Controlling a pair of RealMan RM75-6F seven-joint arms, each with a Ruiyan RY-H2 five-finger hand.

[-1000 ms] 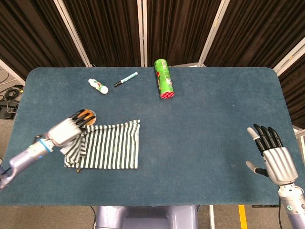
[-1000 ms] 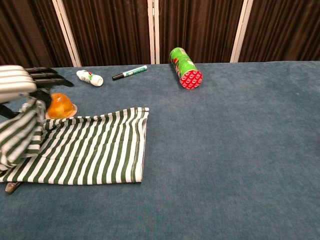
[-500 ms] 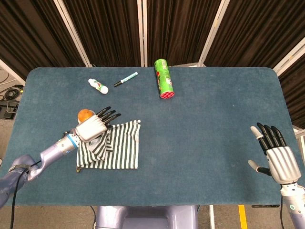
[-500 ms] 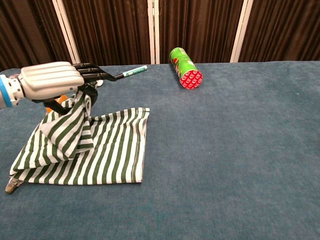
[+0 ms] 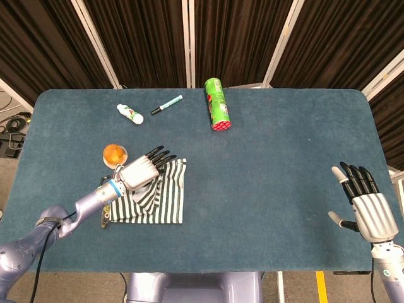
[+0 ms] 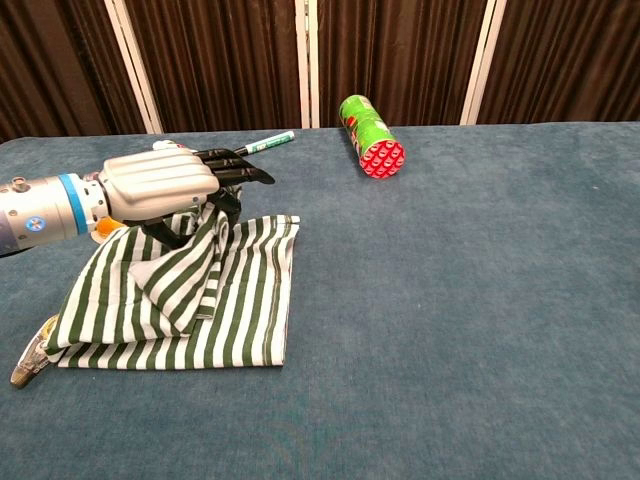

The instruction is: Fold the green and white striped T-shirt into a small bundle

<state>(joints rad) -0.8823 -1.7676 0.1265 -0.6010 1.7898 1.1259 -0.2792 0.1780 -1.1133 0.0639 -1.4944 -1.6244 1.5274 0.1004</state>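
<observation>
The T-shirt (image 5: 151, 197) lies on the table (image 5: 278, 158) directly under the left hand (image 5: 140, 170), with one striped layer pulled up off the rest and draped back over it. The left hand grips that raised fold from above; its dark fingers (image 6: 236, 170) reach out past the cloth toward the far edge of the shirt, and the fabric hangs down from the palm in a loose flap. In the chest view the shirt (image 6: 190, 295) spreads out below and to the right of this hand (image 6: 160, 185).

An orange dome-shaped cup (image 5: 113, 153) sits just behind the left hand, on its outer side. Farther off beyond the fingertips lie a marker (image 5: 166, 105) and a small white bottle (image 5: 129, 114), and a green can (image 5: 217, 104) rests on its side beyond them toward the middle of the table.

The right hand (image 5: 366, 211) is well apart from the shirt, at the table's right edge, fingers spread and holding nothing.
</observation>
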